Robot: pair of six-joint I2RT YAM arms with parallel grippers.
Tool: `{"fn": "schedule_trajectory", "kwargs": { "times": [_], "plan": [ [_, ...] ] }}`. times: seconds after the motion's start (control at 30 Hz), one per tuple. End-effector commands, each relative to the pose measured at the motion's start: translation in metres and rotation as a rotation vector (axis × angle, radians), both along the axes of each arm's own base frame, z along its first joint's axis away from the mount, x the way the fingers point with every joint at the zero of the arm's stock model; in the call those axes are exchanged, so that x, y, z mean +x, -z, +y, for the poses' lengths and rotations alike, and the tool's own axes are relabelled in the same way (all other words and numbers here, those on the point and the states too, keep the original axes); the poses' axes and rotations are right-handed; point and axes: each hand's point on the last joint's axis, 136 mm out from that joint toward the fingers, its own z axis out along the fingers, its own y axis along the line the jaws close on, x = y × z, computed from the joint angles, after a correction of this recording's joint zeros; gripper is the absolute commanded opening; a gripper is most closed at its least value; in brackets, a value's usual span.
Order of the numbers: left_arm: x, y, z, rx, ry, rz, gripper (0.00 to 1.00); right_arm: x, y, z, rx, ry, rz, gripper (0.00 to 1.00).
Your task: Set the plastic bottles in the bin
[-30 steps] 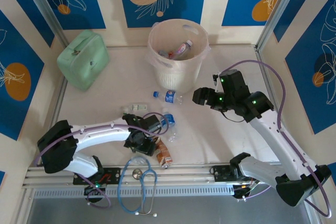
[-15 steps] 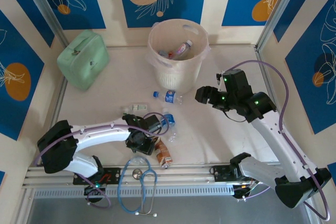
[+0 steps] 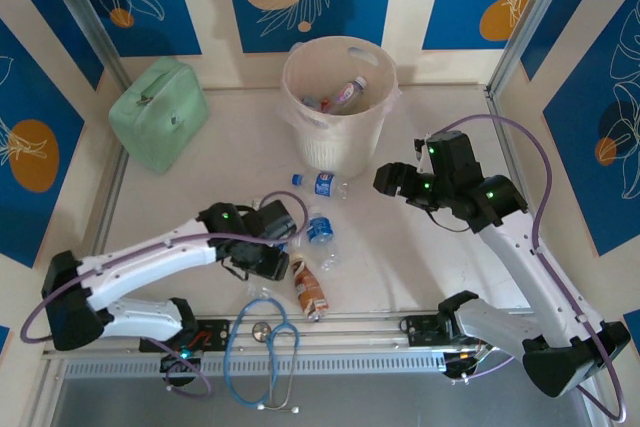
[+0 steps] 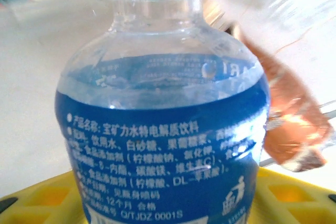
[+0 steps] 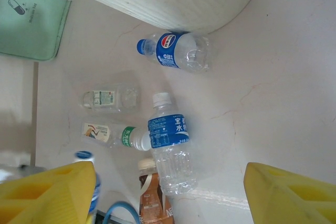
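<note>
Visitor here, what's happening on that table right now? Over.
Left end effector clamped on a blue-label bottle. Right end effector open, empty, hovering near the bin. Several bottles on the table, some binned. Stethoscope at near edge, clear of the route.

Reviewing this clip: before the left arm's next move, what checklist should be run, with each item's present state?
1. Clear blue-labelled plastic bottle seated between the fingers of the left gripper: ok.
2. That bottle lifted off the table: cannot tell.
3. Round cream-white ribbed bin upright, with room above the bottles inside: ok.
4. Right gripper open, empty, beside the bin rather than over it: ok.
5. Blue-tubed stethoscope apart from the left gripper: ok.
</note>
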Motion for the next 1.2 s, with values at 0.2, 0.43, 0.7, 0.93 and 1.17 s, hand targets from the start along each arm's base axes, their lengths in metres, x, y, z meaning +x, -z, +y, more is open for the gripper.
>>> {"fn": "schedule_trajectory", "kwargs": {
  "times": [0.2,0.43,0.7,0.93,1.17],
  "plan": [
    [0.085,-0.131,-0.02,-0.133,-0.084,-0.278,0.57,-0.002,-0.008,0.002,0.038,-0.012,-0.034,0.75],
    [0.185,-0.238,-0.073,-0.335,-0.118,-0.535,0.57,-0.007,-0.004,0.001,0.048,-0.016,-0.025,0.75],
    [0.287,-0.281,-0.101,-0.512,-0.215,-0.664,0.59,-0.028,0.024,0.013,0.02,-0.063,0.04,0.75],
    [0.337,-0.28,-0.108,-0.629,-0.292,-0.701,0.61,-0.045,0.046,0.027,-0.001,-0.09,0.093,0.75],
    [0.364,-0.261,-0.104,-0.65,-0.339,-0.673,0.71,-0.046,0.047,0.026,-0.015,-0.086,0.094,0.75]
  ]
}}
